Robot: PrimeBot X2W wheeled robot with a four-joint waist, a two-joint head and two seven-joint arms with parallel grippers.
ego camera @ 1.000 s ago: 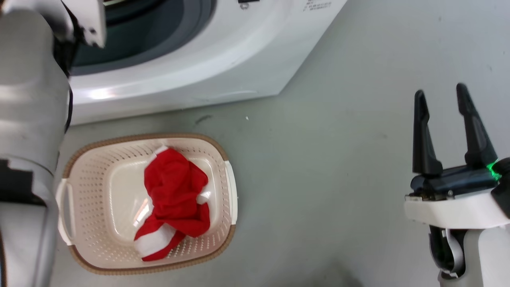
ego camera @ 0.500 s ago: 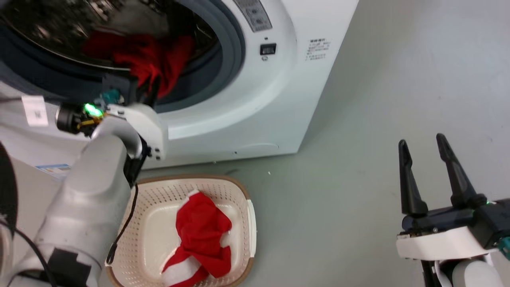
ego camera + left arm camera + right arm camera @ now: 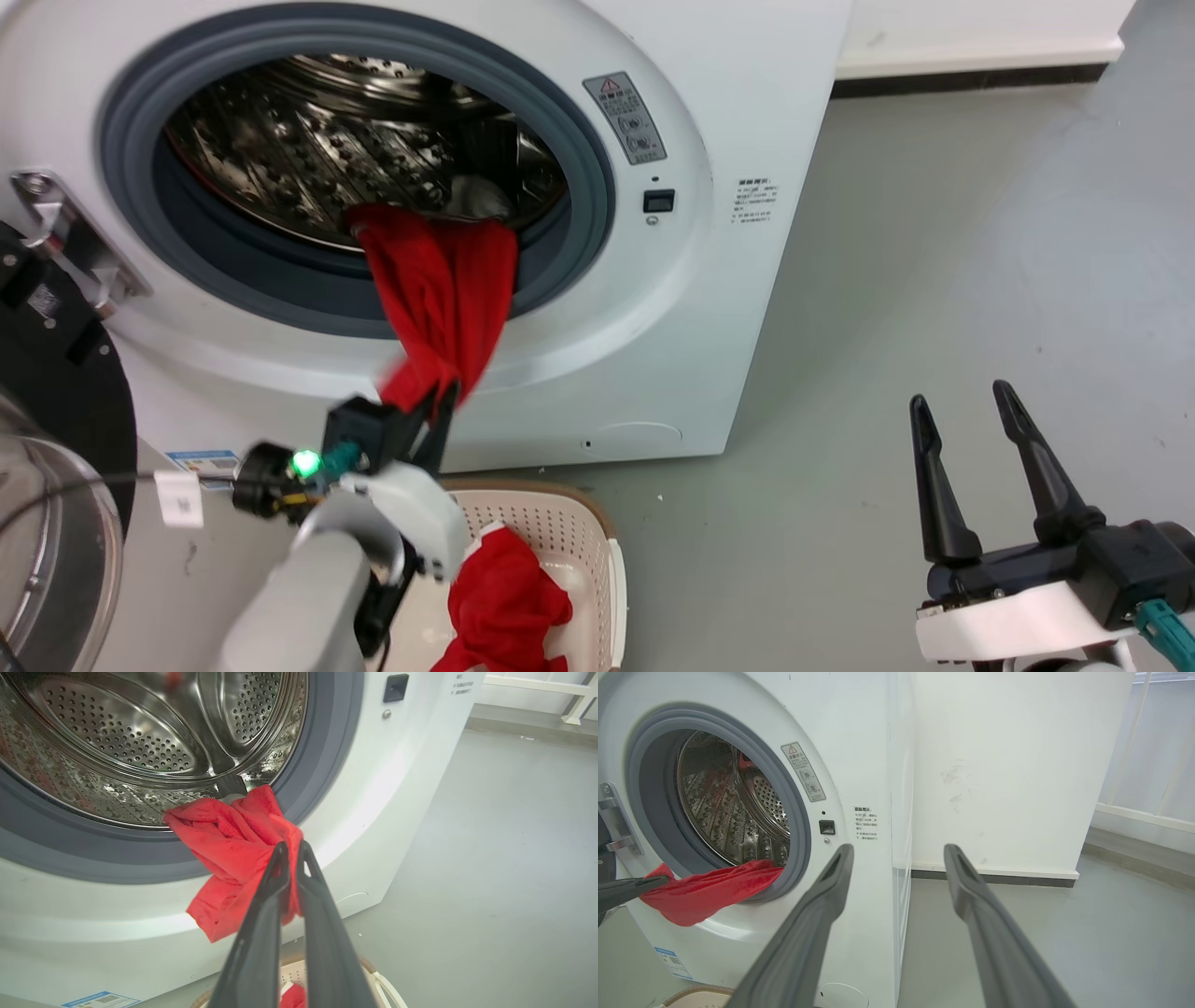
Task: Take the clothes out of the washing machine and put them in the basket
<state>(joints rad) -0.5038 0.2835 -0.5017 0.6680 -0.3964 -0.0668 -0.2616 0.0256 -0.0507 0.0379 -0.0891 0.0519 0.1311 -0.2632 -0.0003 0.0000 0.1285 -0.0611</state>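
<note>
At the far left the black-framed glass door (image 3: 65, 420) stands open. Next to it is the large white front-loading washing machine (image 3: 747, 140). A bright red soft garment (image 3: 439, 289) hangs out of its shiny perforated steel drum (image 3: 308, 159) over the grey rubber rim (image 3: 588, 168). The left gripper (image 3: 434, 406) is below the porthole, its fingers clenched on the lower end of this garment. Under it stands the cream-white perforated plastic basket (image 3: 597, 541) with a brown rim, and a second red garment (image 3: 509, 607) lies inside. At the far right the right gripper (image 3: 962, 392) hangs over the grey floor (image 3: 934, 233), its fingers released and wide apart, holding nothing.
</note>
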